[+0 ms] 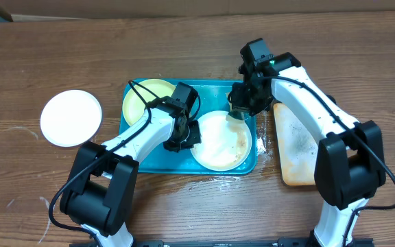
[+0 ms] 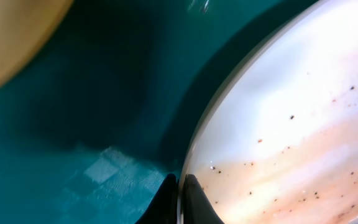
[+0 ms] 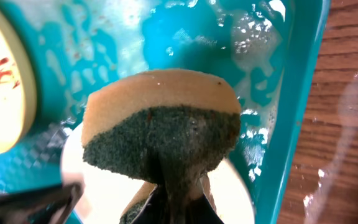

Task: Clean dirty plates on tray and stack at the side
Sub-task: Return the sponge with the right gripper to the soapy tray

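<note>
Scrubbing seems the step: left hand (image 2: 180, 198) pinches the rim of the smeared white plate (image 1: 221, 143) on the tray (image 1: 208, 91); right hand (image 3: 179, 202), clamping the sponge (image 3: 160, 118), hangs over its upper-right edge.

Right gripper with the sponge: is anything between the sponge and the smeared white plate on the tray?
Nothing visible does. The sponge in the right gripper hangs over the upper-right edge of the smeared plate, as the overhead view shows it, with no object between them. The left gripper pinches that plate's left rim, away from the sponge.
</note>
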